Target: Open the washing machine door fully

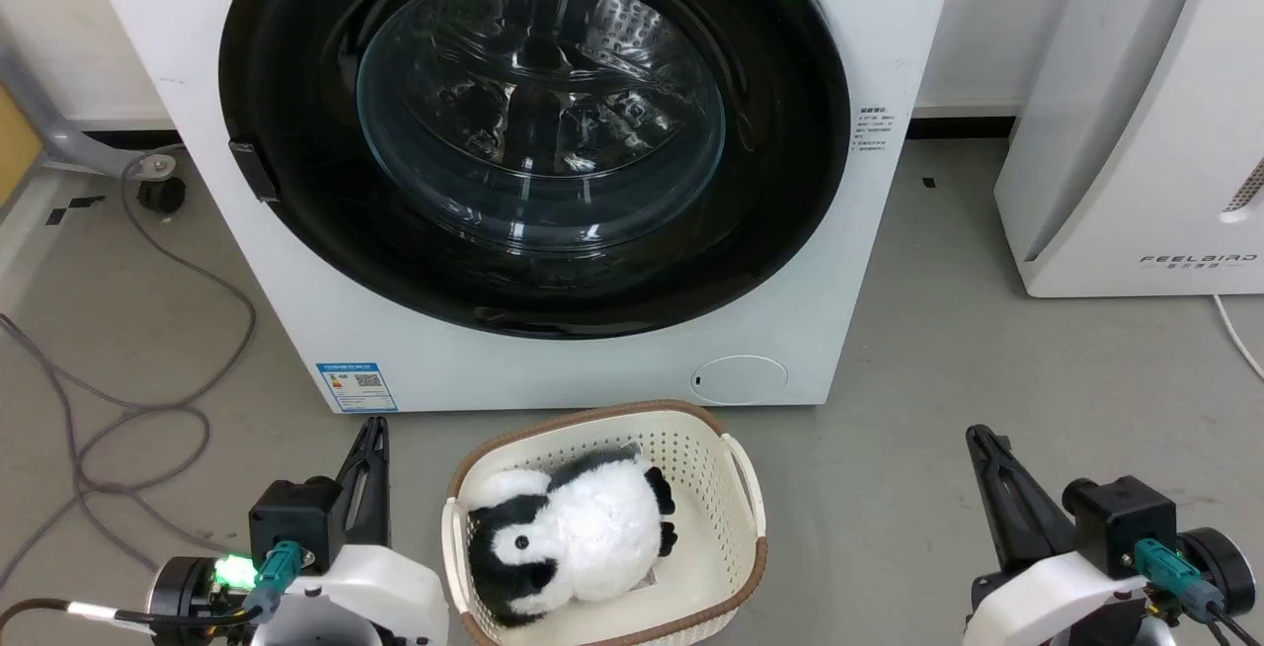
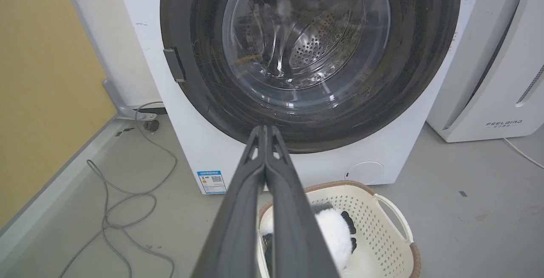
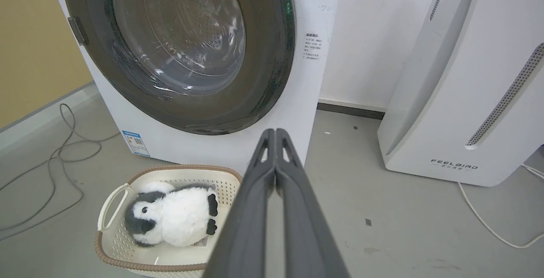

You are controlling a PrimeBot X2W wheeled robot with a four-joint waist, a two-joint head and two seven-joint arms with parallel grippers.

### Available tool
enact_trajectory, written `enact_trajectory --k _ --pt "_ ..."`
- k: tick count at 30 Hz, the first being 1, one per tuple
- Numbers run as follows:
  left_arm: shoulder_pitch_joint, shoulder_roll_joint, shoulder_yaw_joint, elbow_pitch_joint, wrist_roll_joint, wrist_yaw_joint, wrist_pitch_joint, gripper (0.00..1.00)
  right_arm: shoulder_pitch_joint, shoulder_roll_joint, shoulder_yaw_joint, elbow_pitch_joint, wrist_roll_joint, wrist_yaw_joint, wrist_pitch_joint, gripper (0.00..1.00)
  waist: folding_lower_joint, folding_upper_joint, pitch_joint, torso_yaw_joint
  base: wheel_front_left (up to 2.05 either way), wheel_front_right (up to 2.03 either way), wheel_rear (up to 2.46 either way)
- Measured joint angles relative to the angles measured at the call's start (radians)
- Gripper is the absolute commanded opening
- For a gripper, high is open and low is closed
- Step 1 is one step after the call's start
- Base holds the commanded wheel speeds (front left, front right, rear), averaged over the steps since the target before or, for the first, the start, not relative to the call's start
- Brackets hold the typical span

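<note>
Nearest, two grippers sit low at either side of the head view. The left gripper (image 1: 375,426) has its two dark fingers pressed together at the tips and holds nothing. The right gripper (image 1: 980,434) is just the same, pinched closed and empty. Each wrist view confirms the fingers meeting at the tip.

Between them on the grey floor (image 1: 938,409) stands one cream basket (image 1: 683,448) with a brown rim, and in it lies one black-and-white plush penguin (image 1: 583,527).

Just beyond the basket is one washing machine (image 1: 553,369), white, with one blue label sticker (image 1: 356,386) low on its left and one round flap (image 1: 739,378) low on its right. Its single washing machine door (image 1: 790,182), glossy black with a clear glass bowl, lies closed flat against the front. One small dark tab (image 1: 252,170) sits at the door's left edge. The perforated drum shows through the glass.

To the right stands one white appliance (image 1: 1136,132) marked FEELBIRD. Grey cables (image 1: 128,409) loop on the floor at the left.
</note>
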Motion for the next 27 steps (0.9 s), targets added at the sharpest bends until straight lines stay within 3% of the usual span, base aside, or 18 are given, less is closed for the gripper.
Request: enact_trajectory --k 27 --pt "0.000 0.000 0.000 0.000 0.000 0.000 0.000 0.00 0.000 0.000 0.000 0.000 0.000 0.000 0.000 0.00 0.0000 0.0000 0.000 0.000 0.00 0.00 0.00"
